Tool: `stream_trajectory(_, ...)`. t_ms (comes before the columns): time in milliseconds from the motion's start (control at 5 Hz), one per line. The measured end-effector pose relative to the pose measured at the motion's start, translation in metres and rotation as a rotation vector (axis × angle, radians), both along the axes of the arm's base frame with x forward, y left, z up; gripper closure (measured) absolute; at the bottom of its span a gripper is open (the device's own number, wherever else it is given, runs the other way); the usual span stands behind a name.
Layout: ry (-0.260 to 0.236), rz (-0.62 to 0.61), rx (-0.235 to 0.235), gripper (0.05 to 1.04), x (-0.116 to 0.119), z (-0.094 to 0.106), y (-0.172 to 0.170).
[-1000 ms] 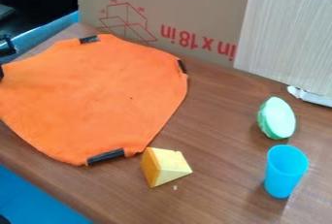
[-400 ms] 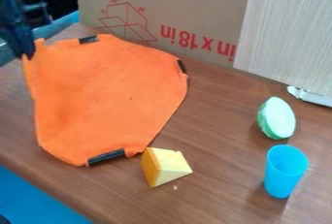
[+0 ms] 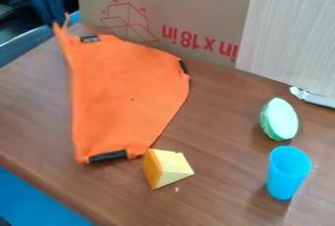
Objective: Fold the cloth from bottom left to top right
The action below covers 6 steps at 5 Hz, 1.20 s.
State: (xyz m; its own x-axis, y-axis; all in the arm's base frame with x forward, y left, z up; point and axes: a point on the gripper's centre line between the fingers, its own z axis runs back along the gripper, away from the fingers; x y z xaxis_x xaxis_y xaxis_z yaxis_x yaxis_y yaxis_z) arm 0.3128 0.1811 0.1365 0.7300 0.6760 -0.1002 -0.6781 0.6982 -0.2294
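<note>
At the upper left, above the table's back left corner, my gripper (image 3: 59, 23) is shut on the left corner of the orange cloth (image 3: 128, 93). That corner is drawn up into a raised peak, and the cloth's left side hangs from it in a nearly straight edge. The rest of the cloth lies flat on the table, with black strips at its top, right and bottom edges.
A yellow cheese wedge (image 3: 167, 168) sits beside the cloth's bottom edge. To the right stand a blue cup (image 3: 286, 175) and a pale green half-round toy (image 3: 279, 119). A cardboard box (image 3: 190, 12) walls off the table's back.
The gripper came into view from the left edge and moved up and right with the cloth's left corner. The cloth's left side was pulled inward, baring table on the left.
</note>
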Motion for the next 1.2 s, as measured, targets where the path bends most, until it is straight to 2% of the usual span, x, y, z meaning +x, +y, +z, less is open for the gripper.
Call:
stream_trajectory(200,0.014,-0.013,-0.020,1.020,0.017,0.003,-0.014)
stream_trajectory(400,0.034,-0.024,-0.026,1.020,0.032,-0.003,-0.026)
stream_trajectory(800,0.076,-0.085,-0.012,1.020,0.058,-0.019,-0.059)
stream_trajectory(1000,0.062,-0.116,-0.001,1.020,0.071,-0.013,-0.078)
stream_trajectory(1200,0.064,-0.134,0.002,1.020,0.083,-0.017,-0.095)
